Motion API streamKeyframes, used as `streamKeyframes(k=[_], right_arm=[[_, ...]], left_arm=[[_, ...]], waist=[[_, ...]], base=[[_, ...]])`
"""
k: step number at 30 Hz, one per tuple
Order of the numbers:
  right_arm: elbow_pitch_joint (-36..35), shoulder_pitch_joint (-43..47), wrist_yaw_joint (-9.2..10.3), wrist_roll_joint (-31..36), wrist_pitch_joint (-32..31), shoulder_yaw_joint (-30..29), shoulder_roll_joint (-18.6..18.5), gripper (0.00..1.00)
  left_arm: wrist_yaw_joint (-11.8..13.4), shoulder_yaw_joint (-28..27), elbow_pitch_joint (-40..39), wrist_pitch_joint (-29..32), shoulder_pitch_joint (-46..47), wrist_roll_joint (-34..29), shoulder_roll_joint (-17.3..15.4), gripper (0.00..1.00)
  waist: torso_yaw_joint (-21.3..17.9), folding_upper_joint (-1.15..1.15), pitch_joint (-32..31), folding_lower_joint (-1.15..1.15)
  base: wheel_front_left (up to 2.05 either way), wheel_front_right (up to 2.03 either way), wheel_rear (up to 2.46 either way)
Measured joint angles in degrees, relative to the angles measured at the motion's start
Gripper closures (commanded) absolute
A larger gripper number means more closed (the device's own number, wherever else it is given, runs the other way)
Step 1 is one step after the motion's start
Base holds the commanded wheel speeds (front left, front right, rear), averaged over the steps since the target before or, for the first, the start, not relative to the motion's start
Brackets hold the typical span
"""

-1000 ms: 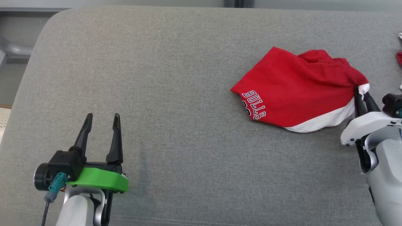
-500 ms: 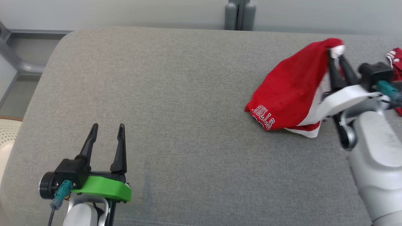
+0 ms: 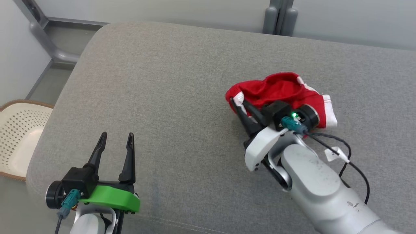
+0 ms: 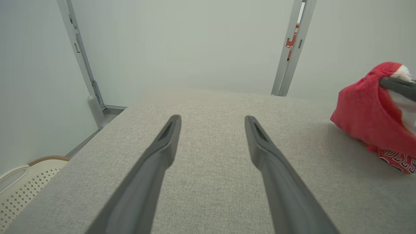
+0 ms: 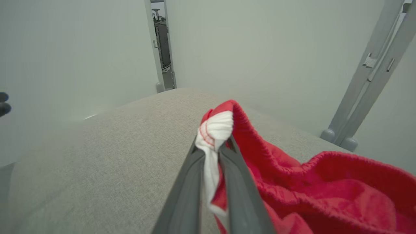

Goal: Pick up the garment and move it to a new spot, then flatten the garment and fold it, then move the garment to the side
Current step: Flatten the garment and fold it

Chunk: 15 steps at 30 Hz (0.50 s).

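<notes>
The garment [image 3: 279,91] is a pair of red shorts with white trim, bunched up near the middle of the grey cushion [image 3: 175,97]. My right gripper [image 3: 236,103] is shut on a red and white edge of it, which hangs pinched between the fingers [image 5: 191,175] in the right wrist view. That gripper holds the garment [image 5: 325,182] partly lifted off the cushion. In the left wrist view the garment [image 4: 367,110] hangs at the far right, its lettering near the cushion. My left gripper [image 3: 117,138] stands open and empty over the cushion's front left [image 4: 211,120].
A cream perforated basket [image 3: 18,133] sits on the floor left of the cushion. A grey post [image 3: 279,18] rises behind the cushion's back edge, and a grey frame rail [image 3: 45,39] runs at the back left. A black cable [image 3: 341,152] loops off my right wrist.
My right gripper has carried the garment leftward toward the cushion's middle, still pinched. The head camera has also turned, shifting the whole picture. The left gripper has stayed open in place.
</notes>
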<state>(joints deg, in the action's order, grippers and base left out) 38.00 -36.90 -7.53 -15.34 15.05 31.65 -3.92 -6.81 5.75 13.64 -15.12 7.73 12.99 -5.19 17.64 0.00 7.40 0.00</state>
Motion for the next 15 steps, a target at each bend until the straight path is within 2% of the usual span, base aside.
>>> streamKeyframes(k=[9, 10, 11, 12, 15], right_arm=[[3.08, 3.77, -0.01, -5.42, 0.00, 14.70, 0.98, 1.00], [3.38, 4.12, 0.00, -6.11, 0.00, 15.96, 1.00, 0.96], [3.27, 4.37, 0.00, -6.61, 0.00, 17.01, 0.97, 0.71], [3.04, 4.61, 0.00, -7.05, 0.00, 17.90, 0.99, 0.00], [1.83, 4.63, -0.01, -8.27, 0.00, 18.12, 1.16, 0.00]], left_arm=[[-0.18, 0.14, 0.81, 0.00, 0.03, 0.14, 0.73, 0.00], [-0.18, 0.13, 0.94, 0.00, 0.03, 0.14, 0.80, 0.00], [-0.18, 0.14, 1.04, 0.00, 0.03, 0.14, 0.85, 0.00], [-0.18, 0.09, 1.11, 0.00, 0.03, 0.14, 0.91, 0.00], [-0.18, -0.15, 1.27, 0.00, 0.04, 0.13, 1.02, 0.00]], waist=[[2.03, 0.00, 0.86, 0.00], [1.99, 0.00, 0.86, 0.00], [1.91, 0.00, 0.84, 0.00], [1.78, 0.00, 0.80, 0.00], [1.14, 0.00, 0.59, 0.00]], base=[[0.00, 0.00, 0.00], [0.00, 0.00, 0.00], [0.00, 0.00, 0.00], [0.00, 0.00, 0.00], [0.00, 0.00, 0.00]])
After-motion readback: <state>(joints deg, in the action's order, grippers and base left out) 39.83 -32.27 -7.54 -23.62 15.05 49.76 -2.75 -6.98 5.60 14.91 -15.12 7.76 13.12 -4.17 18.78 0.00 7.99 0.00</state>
